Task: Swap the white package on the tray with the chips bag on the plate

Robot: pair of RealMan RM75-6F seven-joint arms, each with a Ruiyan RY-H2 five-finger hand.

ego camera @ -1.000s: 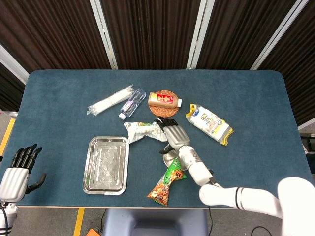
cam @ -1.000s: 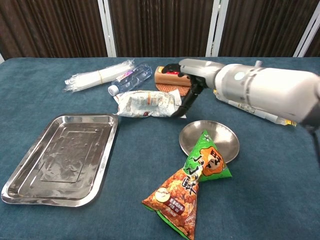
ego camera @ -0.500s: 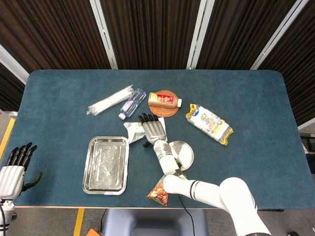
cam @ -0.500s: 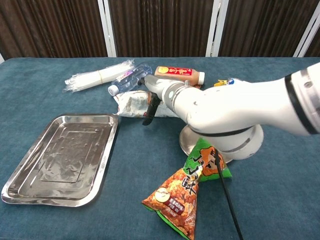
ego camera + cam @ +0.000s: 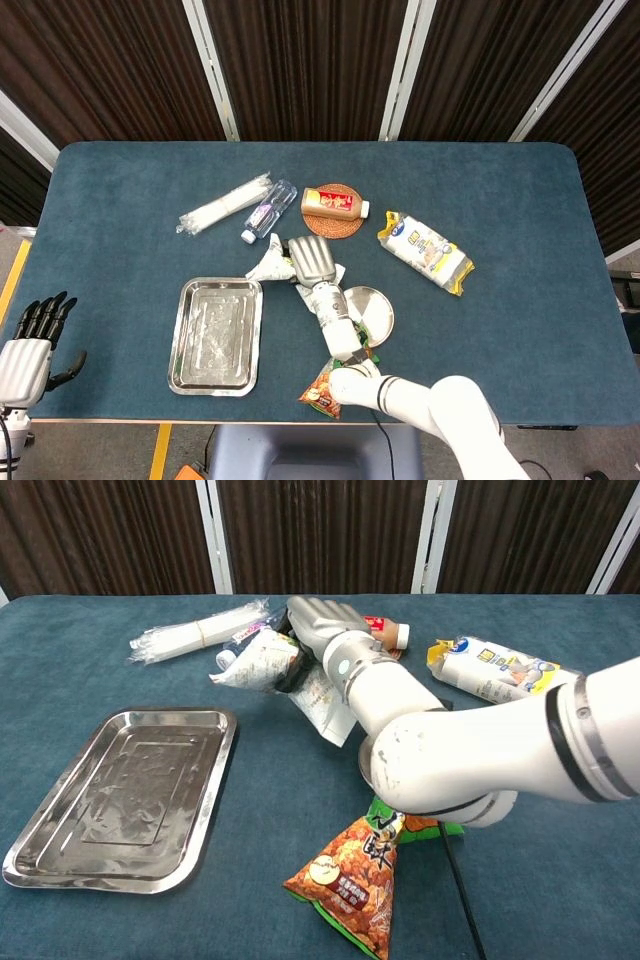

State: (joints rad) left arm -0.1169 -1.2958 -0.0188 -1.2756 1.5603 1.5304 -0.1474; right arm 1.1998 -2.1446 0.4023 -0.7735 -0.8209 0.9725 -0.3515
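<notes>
One white package (image 5: 262, 660), one chips bag (image 5: 365, 872), one tray (image 5: 120, 795) and one plate (image 5: 372, 308) are shown. The crumpled, printed package is grasped and lifted by the right hand (image 5: 318, 623) above the table, between tray and plate. The orange-and-green bag is seen lying against the plate. The left hand (image 5: 30, 340) is held with fingers spread, grasping nothing.

Your right hand (image 5: 318, 620) is silver-grey on a glossy white arm with black ring seams; your left hand (image 5: 28, 340) has black fingers.
</notes>
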